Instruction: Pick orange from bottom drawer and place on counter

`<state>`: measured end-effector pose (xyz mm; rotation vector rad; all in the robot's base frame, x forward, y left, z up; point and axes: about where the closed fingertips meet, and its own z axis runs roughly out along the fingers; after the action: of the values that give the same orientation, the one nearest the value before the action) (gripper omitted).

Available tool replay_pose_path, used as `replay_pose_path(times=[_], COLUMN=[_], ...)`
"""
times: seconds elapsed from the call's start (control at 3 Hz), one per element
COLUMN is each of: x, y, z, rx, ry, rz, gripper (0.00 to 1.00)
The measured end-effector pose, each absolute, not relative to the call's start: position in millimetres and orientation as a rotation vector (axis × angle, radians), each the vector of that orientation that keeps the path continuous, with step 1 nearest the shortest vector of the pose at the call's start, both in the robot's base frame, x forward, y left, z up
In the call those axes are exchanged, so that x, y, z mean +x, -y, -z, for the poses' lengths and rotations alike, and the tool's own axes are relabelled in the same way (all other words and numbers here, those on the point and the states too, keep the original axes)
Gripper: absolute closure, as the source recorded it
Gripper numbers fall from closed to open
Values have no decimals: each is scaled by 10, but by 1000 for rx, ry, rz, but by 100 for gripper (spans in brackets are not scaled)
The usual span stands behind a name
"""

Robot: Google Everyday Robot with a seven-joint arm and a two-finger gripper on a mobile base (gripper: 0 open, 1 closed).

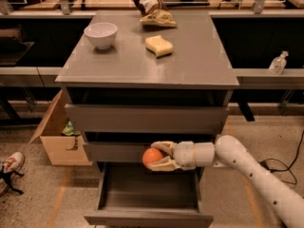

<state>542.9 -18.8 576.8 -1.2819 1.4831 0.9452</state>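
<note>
Left of the drawer (147, 218), a cardboard box (57, 144) sits on the floor, out of my way. Above the drawer and to its left, a white bowl (100, 34) stands on the counter (199, 63). Above the drawer's middle lies a yellow sponge (159, 45), with a crumpled bag (154, 14) behind it. Those take the left and back, so I judge the bare stretch above the drawer's right side suits the fruit best.

The drawer stands pulled out and looks bare inside, because the orange (151, 157) is above it, clear of its walls. My pincer (157, 157) is clamped on the orange, one finger over and one under. It reaches in sideways from the drawer's right, which keeps my wrist off the fronts above.

I reckon the picking is done and the placing is not. I should draw outward before rising, or I could knock the counter's edge. Far right of the drawer, a bottle (278, 62) stands on a shelf.
</note>
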Motion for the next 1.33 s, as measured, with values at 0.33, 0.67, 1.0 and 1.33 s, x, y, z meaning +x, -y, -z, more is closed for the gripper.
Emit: replay_pose_path(times=[0.33,0.67,1.0,1.33], x=[5421,5370,5372,5382], y=[177,167,175,215], z=[-6248,-6728,-6789,-7082], rx=[-1352,-1402,-1400,-1390], ry=[-1428,-1387,-1379,-1342], rz=[-856,-758,-752,-721], gripper=[100,100,100,100])
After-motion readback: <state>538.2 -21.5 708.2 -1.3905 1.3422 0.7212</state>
